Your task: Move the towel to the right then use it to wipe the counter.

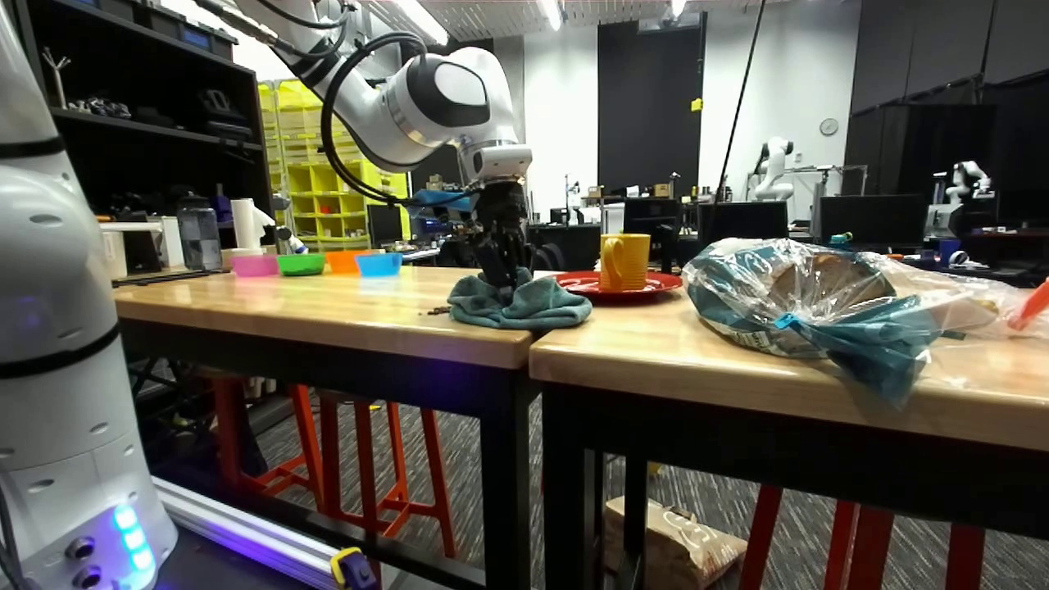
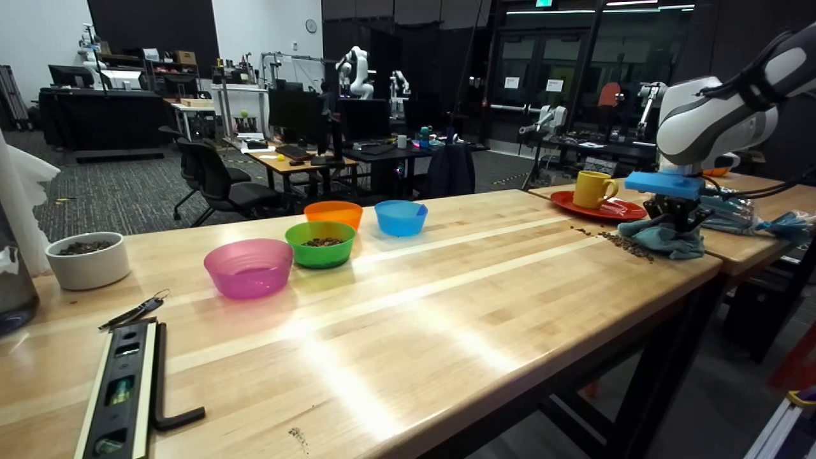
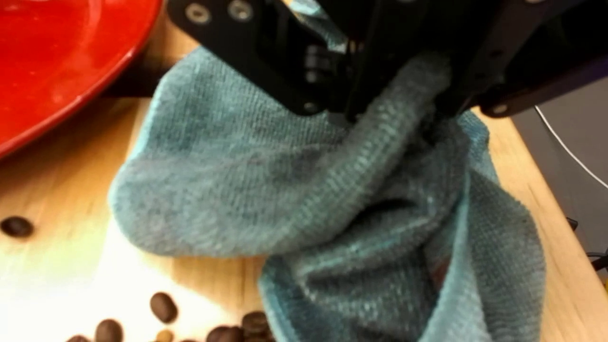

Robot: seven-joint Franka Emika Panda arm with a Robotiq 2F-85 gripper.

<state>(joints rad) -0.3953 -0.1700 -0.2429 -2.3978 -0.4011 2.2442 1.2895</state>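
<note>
One arm (image 1: 442, 90) arched over counter (image 1: 328, 299), wrist (image 1: 498, 160) pointing down, fingers (image 1: 495, 260) clamped on bunched towel (image 3: 318, 204).

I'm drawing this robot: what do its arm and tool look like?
The arm is mostly white, rounded and chunky, with black bands around it. A thick black cable loops beside it, and blue lights glow down low. The tool is black and angular, with round silvery screws. A flat blue piece sits above it.
</note>
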